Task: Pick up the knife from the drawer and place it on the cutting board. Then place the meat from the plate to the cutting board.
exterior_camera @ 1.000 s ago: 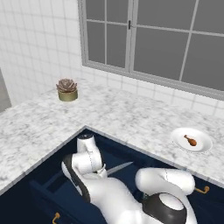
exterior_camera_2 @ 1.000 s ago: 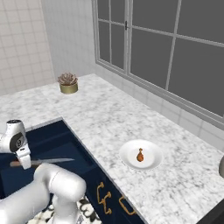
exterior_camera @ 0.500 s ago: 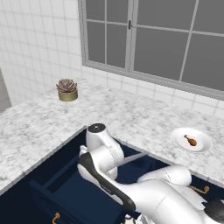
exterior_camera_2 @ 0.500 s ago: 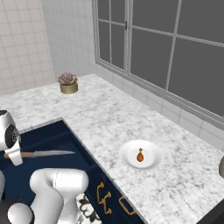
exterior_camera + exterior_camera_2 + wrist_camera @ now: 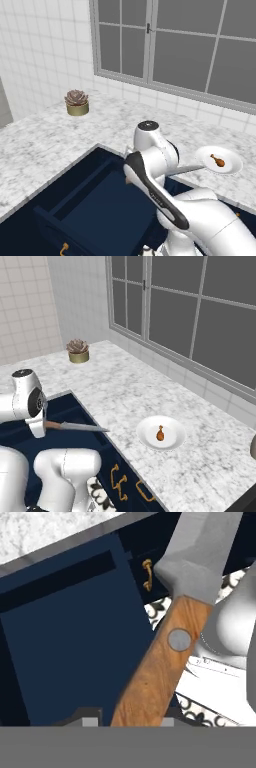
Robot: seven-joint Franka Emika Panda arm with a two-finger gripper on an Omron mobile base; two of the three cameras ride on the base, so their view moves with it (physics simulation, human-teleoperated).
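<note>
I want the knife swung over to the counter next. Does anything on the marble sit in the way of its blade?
Nothing visible does. The knife is held in the pincer above the open drawer, blade toward the plate with the meat; bare marble lies between. I cannot see the cutting board.

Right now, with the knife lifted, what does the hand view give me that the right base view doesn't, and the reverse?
Hand view alone: the rivet in the knife's wooden handle. Right base view alone: the plate holding the meat, the potted succulent, the window, and the blade pointing toward the plate. Shared: the knife, the open drawer and the patterned floor below.
</note>
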